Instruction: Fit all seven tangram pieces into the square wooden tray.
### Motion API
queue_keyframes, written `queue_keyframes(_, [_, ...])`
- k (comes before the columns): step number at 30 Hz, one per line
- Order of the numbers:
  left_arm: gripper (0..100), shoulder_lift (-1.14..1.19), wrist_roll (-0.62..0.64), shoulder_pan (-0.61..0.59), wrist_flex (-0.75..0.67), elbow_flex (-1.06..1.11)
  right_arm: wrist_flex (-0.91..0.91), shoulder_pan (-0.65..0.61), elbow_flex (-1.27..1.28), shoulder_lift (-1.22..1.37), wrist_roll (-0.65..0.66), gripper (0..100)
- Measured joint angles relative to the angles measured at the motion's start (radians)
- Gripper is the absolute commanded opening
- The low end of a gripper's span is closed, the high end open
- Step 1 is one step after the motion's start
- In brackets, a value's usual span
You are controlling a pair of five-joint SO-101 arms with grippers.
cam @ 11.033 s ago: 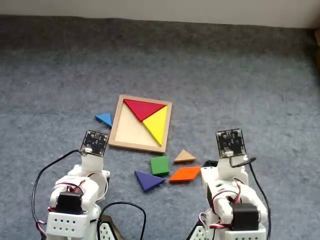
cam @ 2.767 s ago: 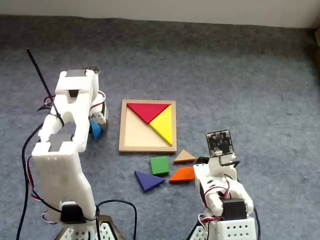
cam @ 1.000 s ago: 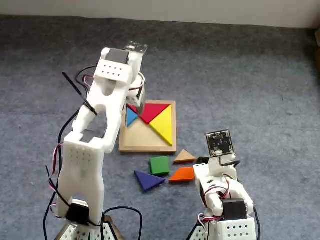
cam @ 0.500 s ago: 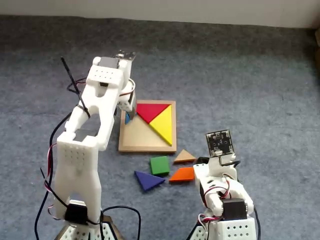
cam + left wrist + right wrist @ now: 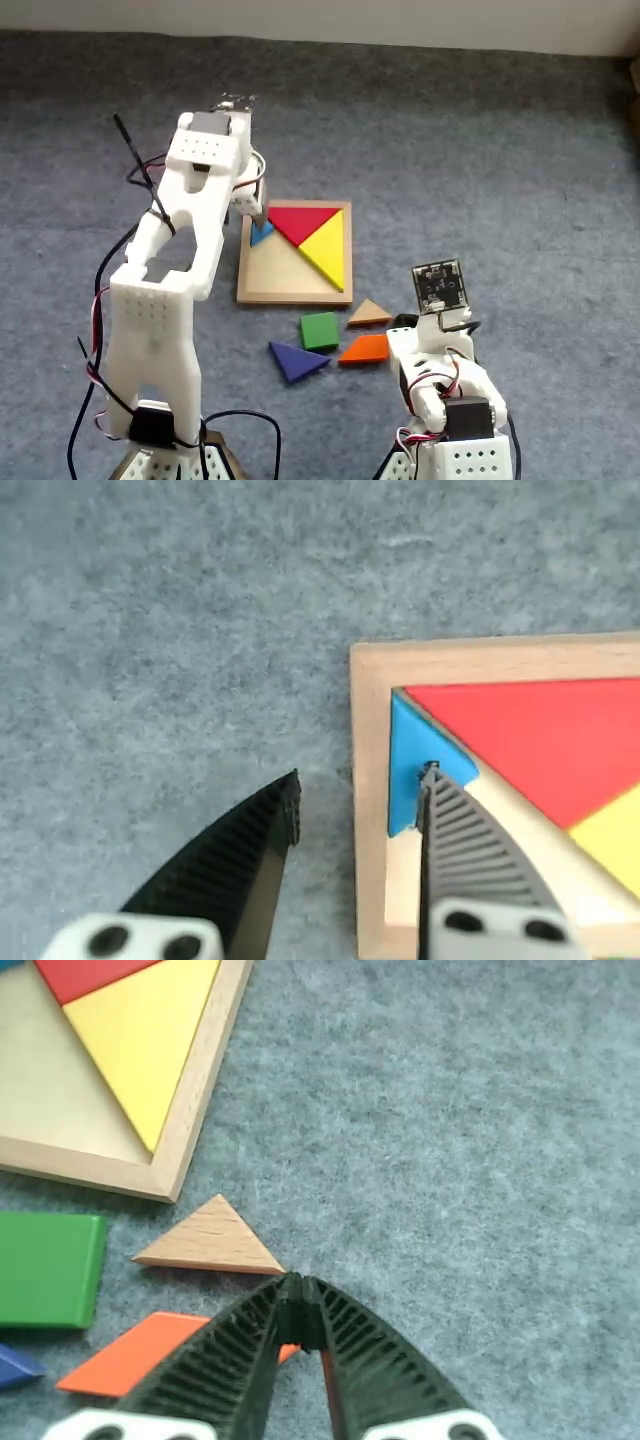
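**A:** Now, is the blue triangle released?

**B:** Yes. It sits in the tray's far-left corner, against the red triangle. The left gripper has opened partway and straddles the rim. Three of seven placed.

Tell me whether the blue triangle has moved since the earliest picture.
Yes. The blue triangle went rightward, from the carpet left of the tray into its far left corner, beside the red triangle.

Soft, even, fairly bright light on my feed, just thin shadows hugging the wooden tray.
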Motion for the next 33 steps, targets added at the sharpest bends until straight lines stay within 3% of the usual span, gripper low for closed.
queue_keyframes(3, [17,-0.061,0.015,0.000,0.068,0.000,0.000,0.000,0.000,0.000,0.000,0.5])
queue_keyframes(8, [0,-0.201,0.020,0.000,0.169,0.000,0.000,0.000,0.000,0.000,0.000,0.5])
queue_keyframes(13, [0,-0.315,0.018,0.000,0.193,0.038,0.000,0.000,0.000,0.000,0.000,0.5])
queue_keyframes(19, [0,-0.486,0.018,-0.026,0.192,0.232,0.000,0.000,0.000,0.000,0.000,0.5])
queue_keyframes(25, [0,-0.802,0.018,-0.069,0.026,0.539,0.000,0.000,0.000,0.000,0.000,0.5])
queue_keyframes(33, [0,-1.298,0.018,-0.166,-0.292,1.152,0.000,0.000,0.000,0.000,0.000,0.5])
